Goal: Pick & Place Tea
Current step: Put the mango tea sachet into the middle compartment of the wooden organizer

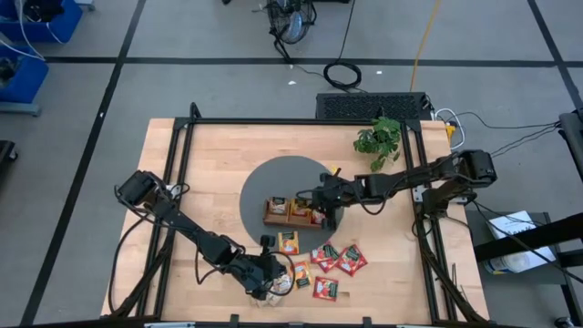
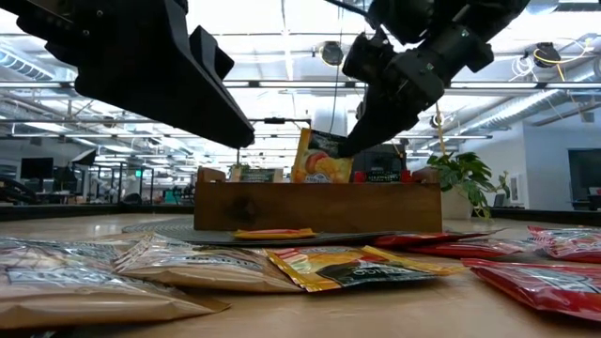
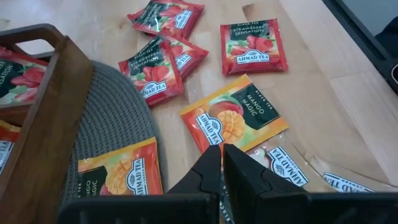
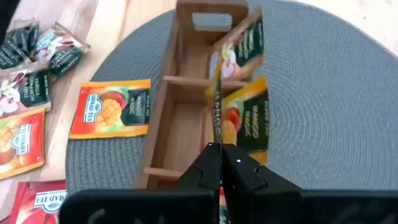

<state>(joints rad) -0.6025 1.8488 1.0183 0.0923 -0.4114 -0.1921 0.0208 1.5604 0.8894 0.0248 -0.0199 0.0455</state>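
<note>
**Over the tray: both claws shut, sachets part sorted**

On the pale wooden table (image 1: 219, 155) lies a round grey woven mat (image 4: 348, 93), and on it the long brown three-compartment wooden tray (image 4: 180, 118). Directly below the right gripper (image 4: 219, 149) — its fingers pressed together, holding a mango sachet — orange-yellow mango sachets (image 4: 249, 118) and a dark green one stand upright in the tray. Just beside that claw, flat on the mat, lies another mango sachet (image 4: 111, 108).

Near the table's front edge the left gripper (image 3: 222, 155) hovers, fingers nearly closed and empty, right over a loose mango sachet (image 3: 233, 118). Beyond its tips lie four red strawberry sachets (image 3: 254, 46), some overlapping; pale sachets (image 3: 292, 171) sit beside it.
</note>
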